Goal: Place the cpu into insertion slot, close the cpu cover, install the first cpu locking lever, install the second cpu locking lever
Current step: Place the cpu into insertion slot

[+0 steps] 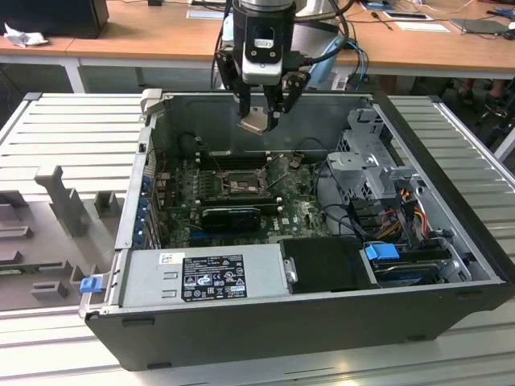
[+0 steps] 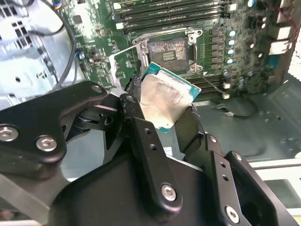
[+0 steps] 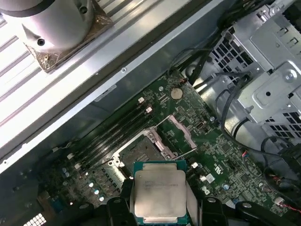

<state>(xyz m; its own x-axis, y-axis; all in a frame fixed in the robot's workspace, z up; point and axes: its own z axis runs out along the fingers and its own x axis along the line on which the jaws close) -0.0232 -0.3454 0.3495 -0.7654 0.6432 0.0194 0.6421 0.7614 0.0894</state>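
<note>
My gripper (image 1: 259, 121) hangs over the open computer case, shut on the cpu (image 1: 256, 123), a flat silver-topped chip with a green edge. In both wrist views the black fingers (image 2: 136, 117) clamp the cpu (image 2: 164, 96) on two opposite sides, and it is held tilted. The insertion slot (image 1: 241, 182) lies on the green motherboard below and nearer the camera than the chip, with its dark recess (image 3: 141, 153) bare. The cpu cover (image 3: 182, 131) stands swung up beside the socket. In the first wrist view the cpu (image 3: 159, 192) sits between the fingers of my gripper (image 3: 160, 200), clear of the slot.
A black expansion card (image 1: 231, 214) lies just in front of the socket, and long memory slots (image 1: 229, 161) run behind it. A power supply (image 1: 205, 277) fills the case front. At the exterior view's right are a metal drive cage (image 1: 370, 165) and cables (image 1: 402, 201).
</note>
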